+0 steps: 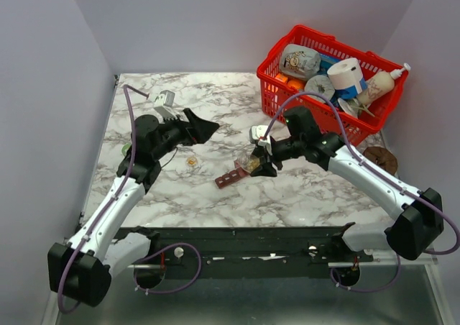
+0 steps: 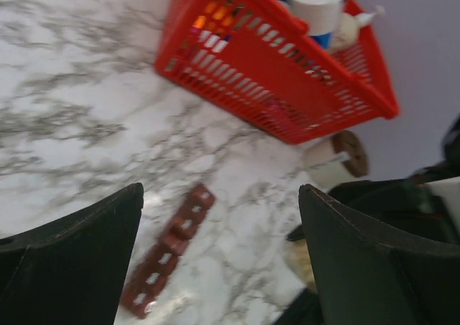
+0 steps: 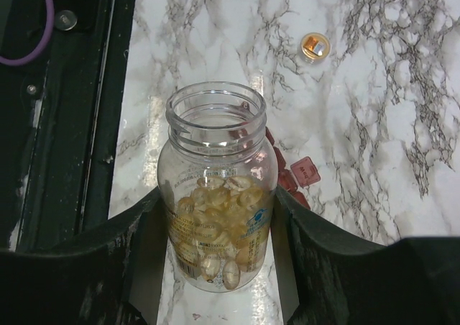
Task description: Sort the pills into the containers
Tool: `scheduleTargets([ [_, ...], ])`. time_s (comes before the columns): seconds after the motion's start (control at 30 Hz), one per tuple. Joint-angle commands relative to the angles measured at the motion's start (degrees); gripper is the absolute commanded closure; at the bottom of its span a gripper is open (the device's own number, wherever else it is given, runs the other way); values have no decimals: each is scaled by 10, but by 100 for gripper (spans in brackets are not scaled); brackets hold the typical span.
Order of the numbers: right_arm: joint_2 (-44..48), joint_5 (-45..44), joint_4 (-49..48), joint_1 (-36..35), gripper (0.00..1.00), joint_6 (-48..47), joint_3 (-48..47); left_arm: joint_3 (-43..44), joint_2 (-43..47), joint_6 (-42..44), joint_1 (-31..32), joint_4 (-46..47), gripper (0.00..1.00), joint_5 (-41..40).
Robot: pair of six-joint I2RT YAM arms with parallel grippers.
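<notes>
My right gripper (image 1: 257, 165) (image 3: 217, 195) is shut on a clear uncapped bottle (image 3: 215, 195) and holds it upright well above the marble table. The pills (image 3: 215, 231), amber capsules, fill its lower half. The bottle's round cap (image 3: 314, 46) (image 1: 192, 162) lies on the table apart from it. The containers, a dark red-brown strip (image 1: 231, 176) (image 2: 169, 249), lie just left of the bottle. In the right wrist view the strip (image 3: 302, 172) shows partly behind the bottle, with one lid open. My left gripper (image 1: 205, 127) (image 2: 221, 190) is open and empty, above the table to the strip's upper left.
A big red mesh basket (image 1: 273, 88) (image 2: 287, 73) full of household items stands at the back right. A brown disc (image 1: 379, 158) (image 2: 352, 152) lies near its front corner. The black arm mount rail (image 1: 251, 257) runs along the near edge.
</notes>
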State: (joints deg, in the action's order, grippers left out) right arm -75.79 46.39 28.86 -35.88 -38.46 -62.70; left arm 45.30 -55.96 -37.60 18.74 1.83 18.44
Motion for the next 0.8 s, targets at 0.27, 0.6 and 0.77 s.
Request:
scheduleTargets([
  [0.27, 4, -2, 7, 2, 87, -9, -3, 71, -85, -162, 118, -10, 10, 121],
  [0.6, -3, -9, 3, 5, 87, 0, -9, 104, -114, -97, 148, -124, 21, 98],
  [0.77, -4, -13, 3, 6, 86, 0, -8, 116, -130, -89, 157, -133, 22, 113],
])
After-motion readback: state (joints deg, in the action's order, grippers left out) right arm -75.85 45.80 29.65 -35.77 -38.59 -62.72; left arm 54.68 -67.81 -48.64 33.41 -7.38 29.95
